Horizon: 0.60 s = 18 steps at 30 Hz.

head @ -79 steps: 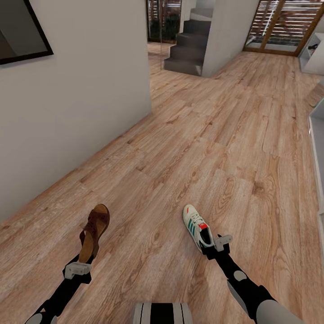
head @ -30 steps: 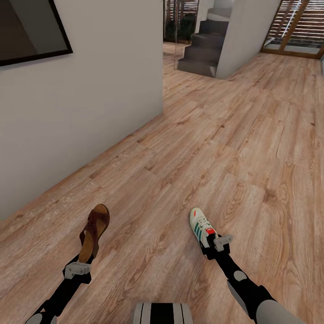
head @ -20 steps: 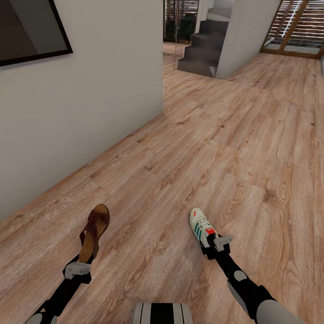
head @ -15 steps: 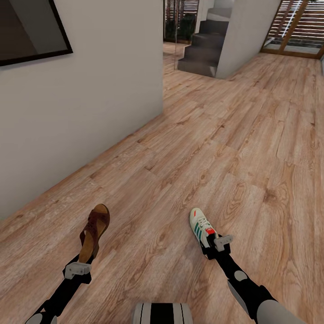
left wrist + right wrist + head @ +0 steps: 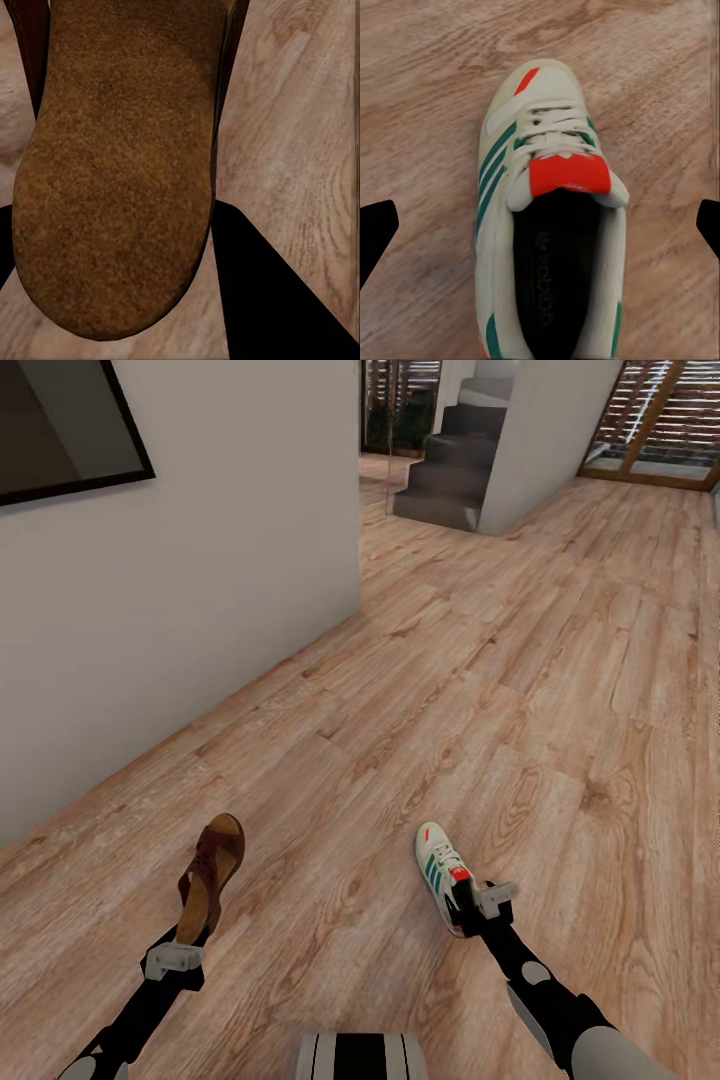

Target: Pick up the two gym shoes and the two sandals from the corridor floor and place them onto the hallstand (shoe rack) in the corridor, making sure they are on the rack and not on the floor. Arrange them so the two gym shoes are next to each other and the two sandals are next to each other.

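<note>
Carrying one shoe in its left arm, the robot is facing a corridor floor (image 5: 480,690) of wood-grain planks. Its left tool (image 5: 185,938) is gripping a brown sandal (image 5: 211,875) by the heel end, toe pointing up and away, tan sole turned toward the wrist camera. Its right tool (image 5: 470,913) is open over a gym shoe (image 5: 442,872) on the floor, not gripping it.

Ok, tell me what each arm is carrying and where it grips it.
The left gripper holds a sandal by its heel end. The right gripper holds nothing; it is open over a sneaker on the floor.
</note>
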Tool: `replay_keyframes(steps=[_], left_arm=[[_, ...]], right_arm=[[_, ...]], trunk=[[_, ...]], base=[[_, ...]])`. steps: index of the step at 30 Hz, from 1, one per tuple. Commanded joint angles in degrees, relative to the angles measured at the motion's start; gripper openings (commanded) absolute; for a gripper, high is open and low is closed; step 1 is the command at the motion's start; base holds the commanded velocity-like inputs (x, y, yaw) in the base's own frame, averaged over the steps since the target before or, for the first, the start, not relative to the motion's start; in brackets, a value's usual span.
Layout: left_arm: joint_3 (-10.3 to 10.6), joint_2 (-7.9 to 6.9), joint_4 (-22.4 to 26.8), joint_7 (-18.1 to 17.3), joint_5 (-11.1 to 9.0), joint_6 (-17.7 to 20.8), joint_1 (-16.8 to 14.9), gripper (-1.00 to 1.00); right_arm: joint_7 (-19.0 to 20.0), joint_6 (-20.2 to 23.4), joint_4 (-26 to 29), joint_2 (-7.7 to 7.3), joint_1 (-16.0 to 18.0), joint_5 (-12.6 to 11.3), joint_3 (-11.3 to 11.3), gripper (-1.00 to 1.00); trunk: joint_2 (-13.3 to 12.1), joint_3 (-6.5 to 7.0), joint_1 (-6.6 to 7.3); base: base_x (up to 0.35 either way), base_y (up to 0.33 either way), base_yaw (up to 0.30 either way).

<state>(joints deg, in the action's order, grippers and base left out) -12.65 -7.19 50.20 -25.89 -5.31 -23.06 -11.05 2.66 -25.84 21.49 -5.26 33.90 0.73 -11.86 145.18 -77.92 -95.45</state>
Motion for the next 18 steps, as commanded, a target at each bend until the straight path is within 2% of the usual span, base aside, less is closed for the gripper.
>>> replay_keyframes(steps=[1,8,18], left_arm=[[-0.1,0.00,0.0,-0.6,-0.4,0.0,0.0,-1.00],[-0.1,-0.01,0.0,-0.6,-0.4,0.0,0.0,-1.00],[-0.1,-0.02,0.0,-0.6,-0.4,0.0,0.0,-1.00]], right_arm=[[0.2,-0.2,0.0,-0.01,0.0,0.1,0.0,1.00],[0.2,-0.1,-0.1,0.02,0.0,0.1,0.0,1.00],[0.2,-0.2,0.0,0.06,0.0,0.1,0.0,1.00]], trunk=[[0.0,-0.04,0.01],[0.0,-0.04,0.01],[0.0,-0.04,0.01]], base=[[0.000,-0.186,0.000],[0.000,-0.111,0.000],[0.000,-0.030,0.000]])
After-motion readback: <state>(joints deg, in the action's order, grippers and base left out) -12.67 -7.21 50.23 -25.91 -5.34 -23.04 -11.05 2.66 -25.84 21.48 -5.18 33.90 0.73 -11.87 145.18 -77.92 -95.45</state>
